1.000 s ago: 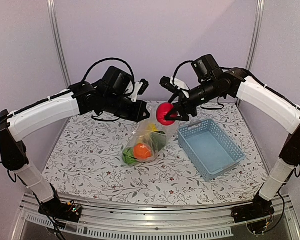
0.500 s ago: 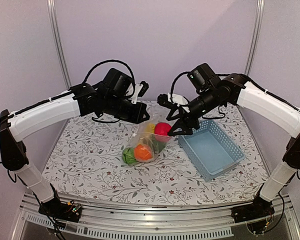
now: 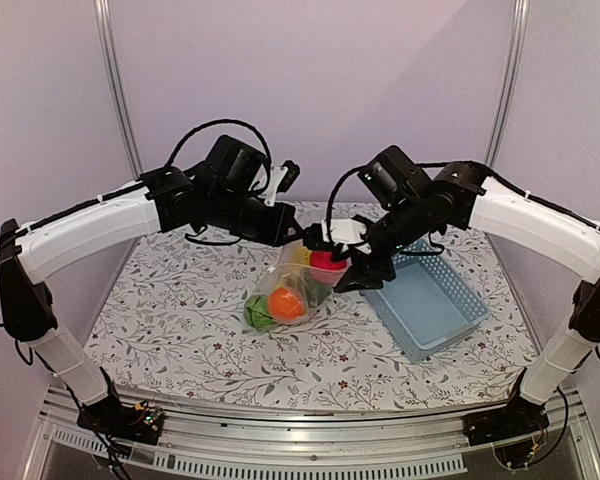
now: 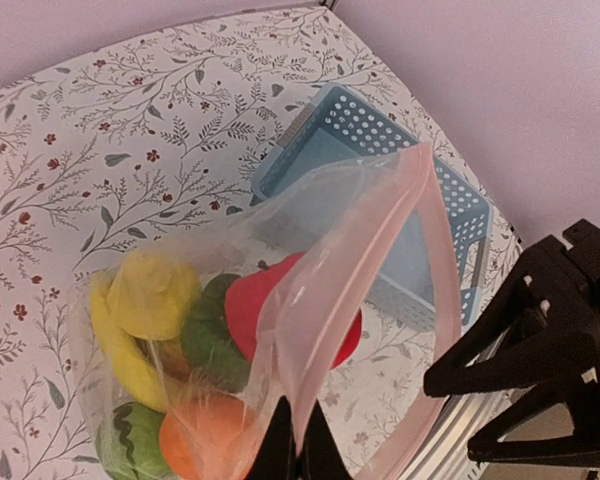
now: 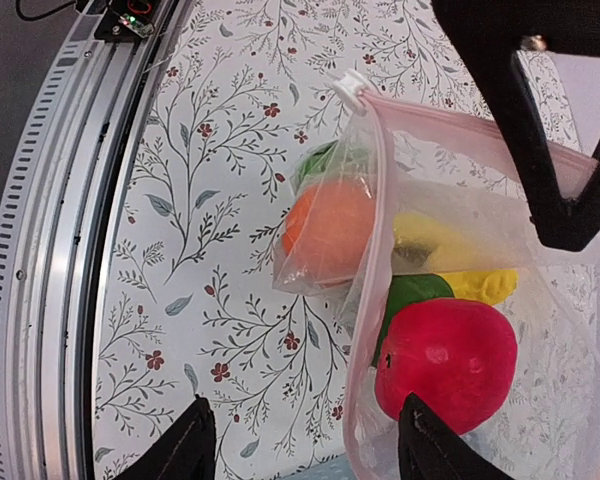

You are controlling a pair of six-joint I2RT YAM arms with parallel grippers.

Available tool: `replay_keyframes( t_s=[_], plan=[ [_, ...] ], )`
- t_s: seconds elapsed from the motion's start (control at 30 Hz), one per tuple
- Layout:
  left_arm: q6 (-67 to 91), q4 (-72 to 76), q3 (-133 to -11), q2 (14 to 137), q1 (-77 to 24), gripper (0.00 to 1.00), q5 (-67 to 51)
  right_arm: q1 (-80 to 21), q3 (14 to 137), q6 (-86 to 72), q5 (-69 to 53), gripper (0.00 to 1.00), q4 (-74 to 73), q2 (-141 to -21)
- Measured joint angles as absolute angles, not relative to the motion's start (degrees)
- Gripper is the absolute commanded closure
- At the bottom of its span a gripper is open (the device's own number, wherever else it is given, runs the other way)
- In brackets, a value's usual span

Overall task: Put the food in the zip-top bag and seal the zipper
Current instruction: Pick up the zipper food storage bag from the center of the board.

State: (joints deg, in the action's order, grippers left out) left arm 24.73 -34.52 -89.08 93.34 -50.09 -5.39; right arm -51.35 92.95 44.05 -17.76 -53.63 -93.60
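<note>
The clear zip-top bag (image 3: 292, 285) hangs open on the table, lifted by its mouth edge. My left gripper (image 3: 298, 238) is shut on that edge, and its fingers (image 4: 296, 452) pinch the plastic. The pale pink zipper (image 4: 448, 285) curves round the open mouth. Inside lie the lemon (image 4: 152, 290), banana (image 4: 118, 352), green pepper (image 4: 212, 338), orange (image 4: 192, 442), watermelon (image 4: 125, 452) and red apple (image 4: 250, 305). My right gripper (image 3: 348, 268) is open at the bag's mouth. In the right wrist view the gripper (image 5: 305, 450) is empty, with the apple (image 5: 445, 360) in the bag just past its right finger.
The light-blue slotted basket (image 3: 450, 315) stands right of the bag, with nothing showing inside it. The two arms meet closely over the bag. The table's metal front rail (image 5: 50, 250) runs along the near edge.
My right gripper brought the red apple down from above into the bag's mouth, then opened and let it go. The left gripper kept holding the bag's edge.
</note>
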Motion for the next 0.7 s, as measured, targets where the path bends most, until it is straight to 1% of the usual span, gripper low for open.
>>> replay_keyframes(
  t_s=[0.17,0.23,0.3,0.33,0.37,0.47,0.5,0.53,0.7],
  plan=[
    [24.9,-33.4,-88.4,92.7,-50.0,1.0,-7.2,-53.6,93.3,43.9,-15.0,0.48,-52.4,-96.4],
    [24.9,-33.2,-88.0,92.3,-49.9,1.0,-7.9,-54.2,93.8,43.7,-14.0,0.52,-52.2,-97.9],
    [24.9,-32.9,-87.7,92.1,-49.8,1.0,-8.5,-54.5,94.5,43.3,-13.5,0.59,-52.1,-99.0],
    [25.0,-32.7,-87.5,91.9,-49.8,1.0,-8.6,-54.5,95.0,42.9,-13.3,0.63,-52.1,-99.5],
    [25.0,-32.6,-87.4,91.8,-49.8,1.0,-8.8,-54.6,95.4,42.6,-13.2,0.69,-51.9,-99.7],
    [25.1,-32.2,-87.0,91.6,-49.8,1.0,-9.6,-54.7,96.8,41.5,-12.9,0.92,-51.4,-100.1],
    [25.2,-31.9,-86.9,91.5,-49.7,0.98,-9.8,-54.7,97.1,41.5,-12.9,0.98,-51.4,-100.1],
    [25.3,-31.5,-86.7,91.2,-49.6,0.93,-9.9,-54.7,97.2,41.1,-12.7,1.0,-51.3,-100.2],
    [25.0,-29.0,-83.9,87.8,-49.4,0.69,-9.4,-54.7,98.4,39.9,-12.6,1.0,-50.9,-100.2]
  ],
)
